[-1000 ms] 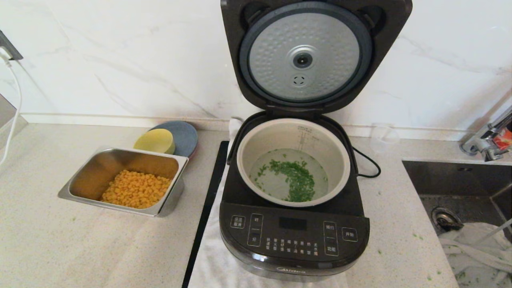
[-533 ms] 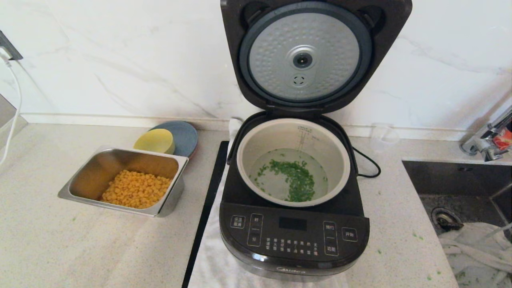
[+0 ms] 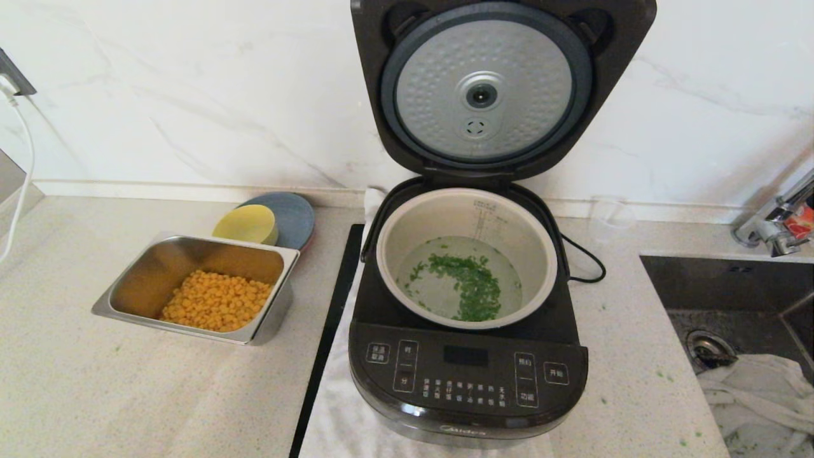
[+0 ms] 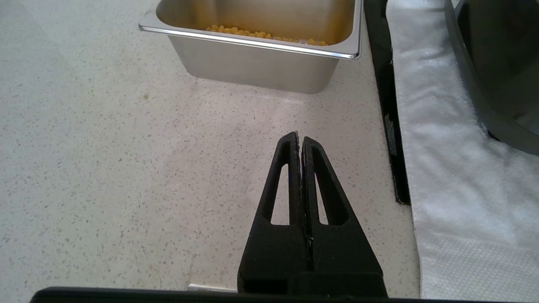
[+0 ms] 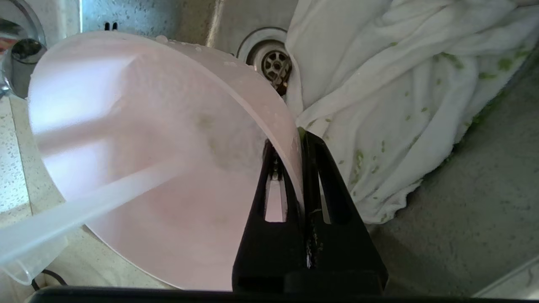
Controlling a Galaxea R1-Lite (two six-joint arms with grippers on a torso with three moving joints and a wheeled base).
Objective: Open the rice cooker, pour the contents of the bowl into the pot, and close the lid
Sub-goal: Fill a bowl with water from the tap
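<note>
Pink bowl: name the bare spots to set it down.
Right gripper holds the pale pink bowl over the sink. Bare speckled counter lies before the steel corn tray; also between black cooker and sink. Sink crowded: white cloth.

**Marble Wall, Speckled Surface, Steel Sink**

A white marble wall (image 3: 191, 95) with faint grey veins rises behind a pale speckled stone surface (image 3: 95, 381). A low ledge runs where the two meet. On the right a steel sink (image 3: 731, 286) is sunk into the surface, its round drain (image 3: 706, 348) showing beside a crumpled white cloth (image 3: 757, 394). A chrome tap (image 3: 772, 226) stands at the sink's far corner. On the far left a white cable (image 3: 22, 172) hangs down the wall. Soft, even light falls across everything.
</note>
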